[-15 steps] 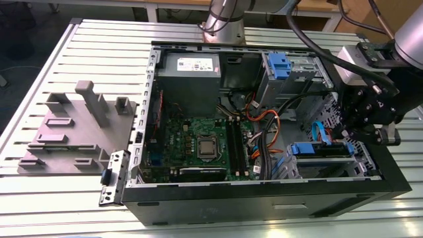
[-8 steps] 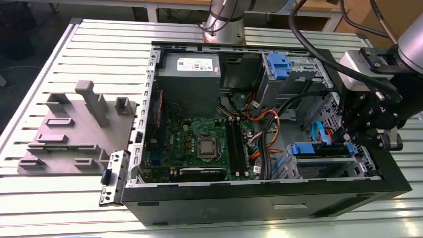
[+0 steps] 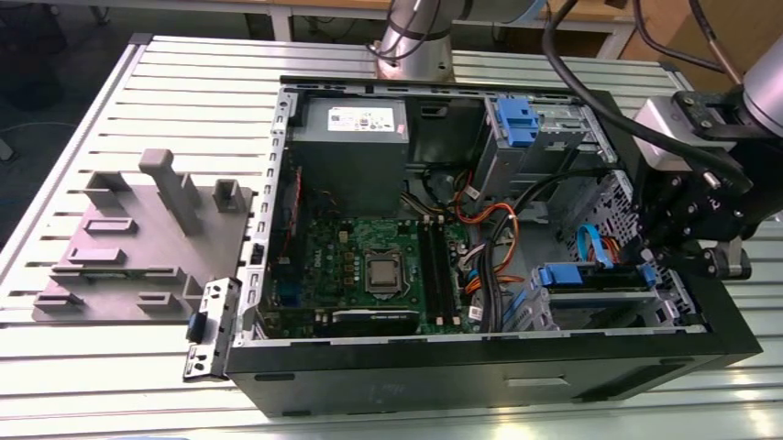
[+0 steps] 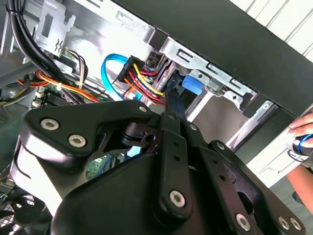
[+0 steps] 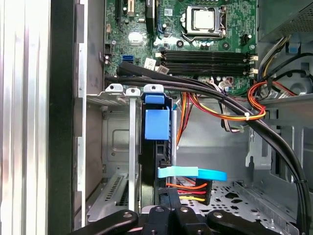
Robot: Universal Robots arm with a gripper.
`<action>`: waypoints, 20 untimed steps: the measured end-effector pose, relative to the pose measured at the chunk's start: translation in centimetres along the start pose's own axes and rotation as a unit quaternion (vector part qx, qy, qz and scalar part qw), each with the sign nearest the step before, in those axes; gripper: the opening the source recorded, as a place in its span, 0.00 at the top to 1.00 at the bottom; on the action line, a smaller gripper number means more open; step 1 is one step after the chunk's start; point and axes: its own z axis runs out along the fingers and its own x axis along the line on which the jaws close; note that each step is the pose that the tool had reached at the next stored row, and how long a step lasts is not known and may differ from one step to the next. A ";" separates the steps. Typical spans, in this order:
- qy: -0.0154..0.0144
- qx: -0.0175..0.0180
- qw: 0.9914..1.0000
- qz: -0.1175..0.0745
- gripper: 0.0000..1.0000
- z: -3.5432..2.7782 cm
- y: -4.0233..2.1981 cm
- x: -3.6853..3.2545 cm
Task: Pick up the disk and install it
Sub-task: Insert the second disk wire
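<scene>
The disk (image 3: 597,278) sits edge-up in the lower drive cage (image 3: 612,307) at the exterior view's right, its blue front tab (image 3: 564,273) facing the motherboard. In the first wrist view the disk (image 5: 157,152) stands between the cage walls behind its blue tab (image 5: 156,122). A flat blue cable (image 5: 193,173) and coloured power wires (image 5: 188,188) meet its rear end. My gripper (image 3: 646,259) hangs at that rear end. Its black fingers (image 4: 172,105) come together right at the connector, beside the disk's blue rail (image 4: 190,83). The gripper (image 5: 168,213) is shut, and the contact itself is hidden.
The open computer case holds a power-supply box (image 3: 350,119), a motherboard (image 3: 367,266) and a second blue caddy (image 3: 514,119) in the upper cage. Thick black cables (image 5: 205,90) cross above the lower cage. A grey fixture (image 3: 135,238) stands on the slatted table. A hand (image 4: 303,129) shows outside the case.
</scene>
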 end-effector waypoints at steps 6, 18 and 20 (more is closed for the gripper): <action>0.000 0.000 1.000 0.000 0.89 0.20 -0.01 0.01; 0.000 0.000 1.000 0.000 0.89 0.50 -0.01 0.02; 0.000 0.000 1.000 0.000 0.89 0.52 -0.01 0.02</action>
